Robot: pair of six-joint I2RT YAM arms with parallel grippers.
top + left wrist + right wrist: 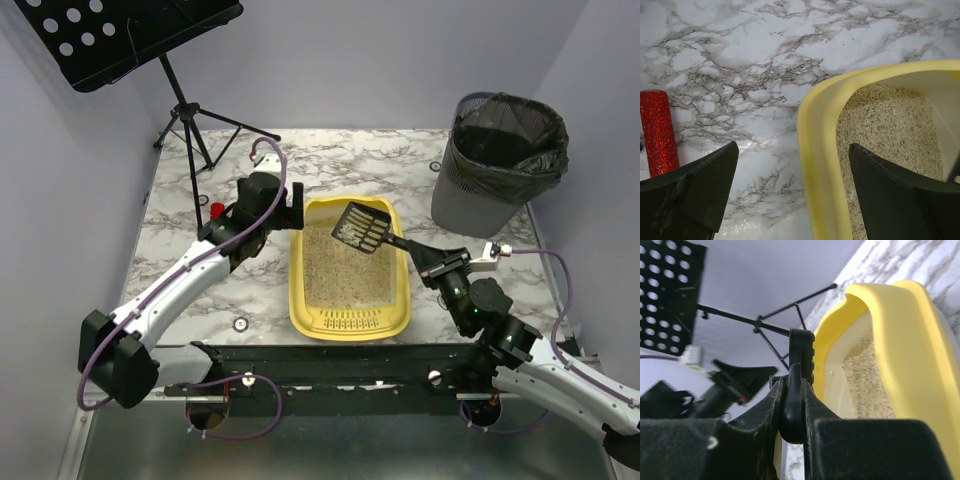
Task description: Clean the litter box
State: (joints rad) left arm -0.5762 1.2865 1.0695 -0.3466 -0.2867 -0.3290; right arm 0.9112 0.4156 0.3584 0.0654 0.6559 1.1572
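Two containers stand on the marbled table point(400, 165). One is the litter box point(297, 285), a shallow yellow tray with rounded corners, lying near the middle of the table between the two arms with its long side running away from the bases. Beige, grainy litter point(345, 270) covers its floor in a fairly even layer, and a row of slots point(350, 320) crosses the end nearest the arms. In the wrist views its rim is broad, smooth and rolled over, and the inner wall is a paler cream. The other container is a grey bin point(470, 205) lined with a black bag, far right on the table, well apart from the tray; its inside is too dark to tell any contents.

A black slotted scoop point(362, 228) hangs over the far end of the tray, carrying a small heap of whitish bits. Its handle runs to the right gripper point(428, 258), whose fingers are clamped tight on it.

The left gripper point(790, 200) is spread wide at the tray's far left corner, one finger over the table and the other over the litter, the rim between them; contact cannot be told. A red glittery cylinder point(659, 132) lies just beside it on the table.
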